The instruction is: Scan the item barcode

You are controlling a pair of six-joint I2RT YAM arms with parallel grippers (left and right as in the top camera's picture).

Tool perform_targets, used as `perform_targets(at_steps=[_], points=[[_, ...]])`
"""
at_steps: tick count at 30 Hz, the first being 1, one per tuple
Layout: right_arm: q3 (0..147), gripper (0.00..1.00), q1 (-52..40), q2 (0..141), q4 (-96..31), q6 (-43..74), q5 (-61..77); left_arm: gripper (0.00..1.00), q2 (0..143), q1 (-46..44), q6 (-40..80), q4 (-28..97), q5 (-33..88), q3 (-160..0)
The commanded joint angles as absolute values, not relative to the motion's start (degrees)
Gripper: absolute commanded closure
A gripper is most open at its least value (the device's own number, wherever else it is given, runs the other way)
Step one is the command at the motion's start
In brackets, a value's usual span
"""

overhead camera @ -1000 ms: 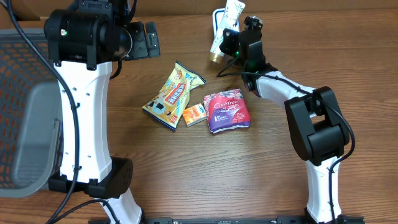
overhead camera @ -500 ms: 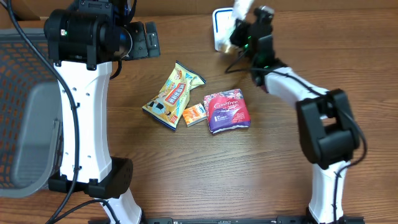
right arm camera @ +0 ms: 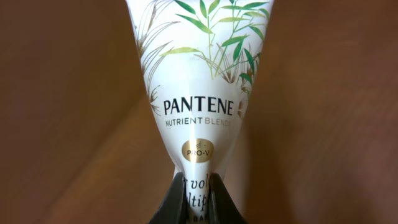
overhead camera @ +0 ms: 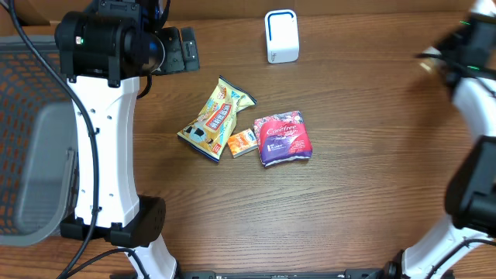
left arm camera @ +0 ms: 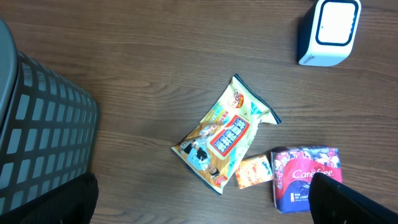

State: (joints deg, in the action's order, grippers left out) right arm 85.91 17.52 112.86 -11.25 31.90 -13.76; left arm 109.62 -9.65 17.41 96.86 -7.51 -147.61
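Swings away from the white scanner (overhead camera: 281, 36) at 12 o'clock, out to the table's 2 o'clock edge; carries the Pantene tube (right arm camera: 199, 93) along, pinched tight in the clenched right gripper (right arm camera: 198, 186); suggests the barcode pass is done and set-down comes next; leaves the left gripper (overhead camera: 180, 49) spread wide, empty, at 10 o'clock; keeps snack bag (overhead camera: 217, 118), orange packet (overhead camera: 242, 142) and purple pack (overhead camera: 284, 138) waiting at centre.

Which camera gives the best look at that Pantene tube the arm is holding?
The right wrist view: the Pantene tube fills the frame, label readable, pinched in the right gripper. Overhead catches only a blur of it at the far right, and the left wrist view misses it entirely.
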Motion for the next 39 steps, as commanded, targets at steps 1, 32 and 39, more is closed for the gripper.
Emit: perform_targets(at_steps=[1,32,39], points=[[87.1,0.96,26.3,111.2,-15.2,31.7,-15.3,0.0,109.0,-9.5,16.9,96.8,-7.4,-147.3],[84.7,0.05,45.4,108.1,-27.4,31.0,-10.2,0.0,109.0,-9.5,16.9,96.8,-7.4,-147.3],[86.5,0.0,41.2,95.7,-23.1,31.0,30.2,0.0,109.0,-9.5,16.9,96.8,-7.4,-147.3]])
